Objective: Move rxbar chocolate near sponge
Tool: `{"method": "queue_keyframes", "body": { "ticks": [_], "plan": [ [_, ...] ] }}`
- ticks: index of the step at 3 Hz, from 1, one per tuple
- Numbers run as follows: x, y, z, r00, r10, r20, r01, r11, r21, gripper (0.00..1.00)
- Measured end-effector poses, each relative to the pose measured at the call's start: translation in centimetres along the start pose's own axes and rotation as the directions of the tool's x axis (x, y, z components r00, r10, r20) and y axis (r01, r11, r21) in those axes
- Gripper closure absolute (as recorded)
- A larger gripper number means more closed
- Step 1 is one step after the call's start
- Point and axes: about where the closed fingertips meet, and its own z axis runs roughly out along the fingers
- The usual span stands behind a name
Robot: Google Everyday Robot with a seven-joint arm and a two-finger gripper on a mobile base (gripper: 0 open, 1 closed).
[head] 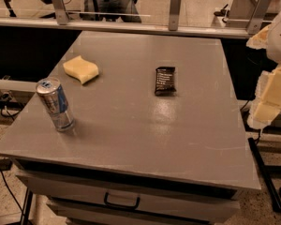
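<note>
The rxbar chocolate (165, 80), a flat black wrapper with white lettering, lies on the grey table (140, 125) a little right of centre. The sponge (81, 69), a pale yellow block with wavy edges, lies at the table's left back part, well apart from the bar. My gripper (270, 95) hangs at the right edge of the view, beyond the table's right side and away from the bar; its cream-coloured fingers hold nothing that I can see.
A silver-blue drink can (55, 104) stands upright at the table's front left, in front of the sponge. A drawer with a handle (122, 201) sits under the table front. A rail with metal brackets (175, 11) runs behind the table.
</note>
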Motion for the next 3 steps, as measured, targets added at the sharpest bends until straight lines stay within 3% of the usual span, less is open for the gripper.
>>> {"method": "queue_keyframes", "body": {
  "ticks": [1, 2, 3],
  "plan": [
    [0.0, 0.0, 0.0, 1.0, 0.0, 0.0, 0.0, 1.0, 0.0, 0.0],
    [-1.8, -1.3, 1.3, 0.998, -0.036, 0.046, 0.037, 0.9993, -0.008, 0.0],
    [-5.6, -4.1, 3.8, 0.989, -0.103, 0.105, 0.105, 0.9944, -0.015, 0.0]
  ]
}}
